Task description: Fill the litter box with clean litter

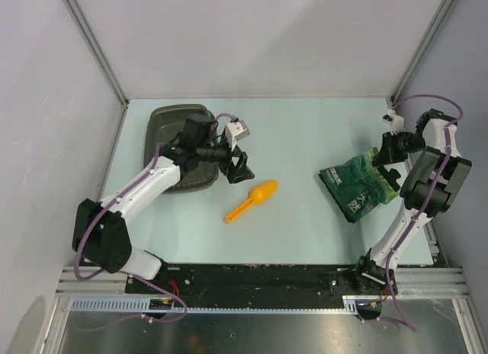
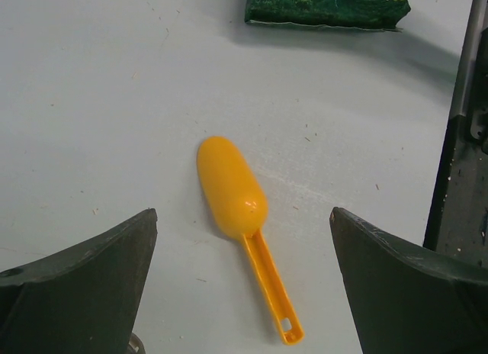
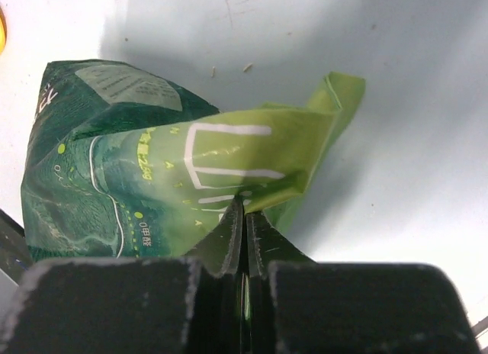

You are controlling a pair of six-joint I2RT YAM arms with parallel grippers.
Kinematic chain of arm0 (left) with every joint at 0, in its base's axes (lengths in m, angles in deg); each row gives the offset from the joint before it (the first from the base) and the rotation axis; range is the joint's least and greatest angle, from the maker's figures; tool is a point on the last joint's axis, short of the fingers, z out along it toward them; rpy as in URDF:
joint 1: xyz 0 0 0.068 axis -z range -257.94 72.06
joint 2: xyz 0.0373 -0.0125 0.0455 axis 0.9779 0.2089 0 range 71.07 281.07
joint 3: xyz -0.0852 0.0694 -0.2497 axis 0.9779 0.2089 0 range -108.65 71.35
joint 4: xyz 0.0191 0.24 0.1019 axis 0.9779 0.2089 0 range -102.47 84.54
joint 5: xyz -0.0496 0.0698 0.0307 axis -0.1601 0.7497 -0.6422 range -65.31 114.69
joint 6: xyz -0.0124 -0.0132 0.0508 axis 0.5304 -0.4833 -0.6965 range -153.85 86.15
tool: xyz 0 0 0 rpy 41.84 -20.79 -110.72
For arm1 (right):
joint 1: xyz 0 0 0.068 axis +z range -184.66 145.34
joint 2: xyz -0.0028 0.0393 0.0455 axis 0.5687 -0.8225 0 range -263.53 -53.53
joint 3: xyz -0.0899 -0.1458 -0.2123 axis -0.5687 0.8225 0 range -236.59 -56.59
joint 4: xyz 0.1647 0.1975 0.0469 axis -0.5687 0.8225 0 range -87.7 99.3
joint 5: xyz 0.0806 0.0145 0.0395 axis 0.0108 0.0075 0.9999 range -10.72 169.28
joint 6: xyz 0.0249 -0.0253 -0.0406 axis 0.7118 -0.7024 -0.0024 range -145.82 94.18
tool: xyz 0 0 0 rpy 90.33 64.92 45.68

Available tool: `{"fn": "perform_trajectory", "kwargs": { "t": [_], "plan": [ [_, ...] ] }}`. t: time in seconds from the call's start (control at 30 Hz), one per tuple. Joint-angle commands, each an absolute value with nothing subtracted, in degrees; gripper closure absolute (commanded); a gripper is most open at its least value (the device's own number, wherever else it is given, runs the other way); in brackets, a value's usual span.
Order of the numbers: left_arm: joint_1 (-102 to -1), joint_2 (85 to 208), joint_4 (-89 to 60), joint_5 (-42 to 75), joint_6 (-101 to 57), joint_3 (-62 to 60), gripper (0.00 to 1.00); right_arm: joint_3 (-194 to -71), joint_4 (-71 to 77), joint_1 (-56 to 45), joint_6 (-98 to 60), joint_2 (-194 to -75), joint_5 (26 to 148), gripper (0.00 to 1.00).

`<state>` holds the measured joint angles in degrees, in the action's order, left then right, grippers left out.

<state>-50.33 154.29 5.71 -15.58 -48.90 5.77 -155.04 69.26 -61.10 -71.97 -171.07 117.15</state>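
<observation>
From above: looks down on a pale blue-green table (image 1: 305, 133) boxed in by grey walls (image 1: 229, 41). Finds the litter box (image 1: 164, 125) at the far left of that surface, partly covered by the left arm (image 1: 145, 186). Catches the left gripper (image 1: 238, 168) just right of the tray, over bare table, with an orange scoop (image 1: 253, 200) lying near it toward the front edge. Places the green pouch (image 1: 357, 188) on the right side, well apart from the tray, with the right gripper (image 1: 387, 154) at its far end.

From the left wrist: peers between two dark fingers (image 2: 91, 285) spread wide and holding nothing. Frames the scoop flat on the table between them, handle toward the camera, and the pouch's edge at the top.

From the right wrist: shows both fingers pressed together, pinching a light-green fold of the pouch. Leaves the rest of the bag slumped on the table.
</observation>
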Motion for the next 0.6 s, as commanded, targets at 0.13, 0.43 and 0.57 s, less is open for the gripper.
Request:
{"fn": "perform_trajectory", "kwargs": {
  "t": [0.13,0.43,0.57],
  "plan": [
    [-50.0,151.1,6.1,-13.9,-52.3,3.6,0.0,-150.5,69.5,-48.2,-75.7,-155.9,119.4,1.0],
    [-50.0,148.2,6.0,-12.3,-54.4,5.6,0.0,-149.8,68.2,-27.9,-70.7,-144.8,120.8,1.0],
    [-49.6,145.8,-2.1,-15.0,-51.5,9.5,0.0,-146.7,68.7,-22.8,-70.3,-142.9,120.9,1.0]
  ]
}}
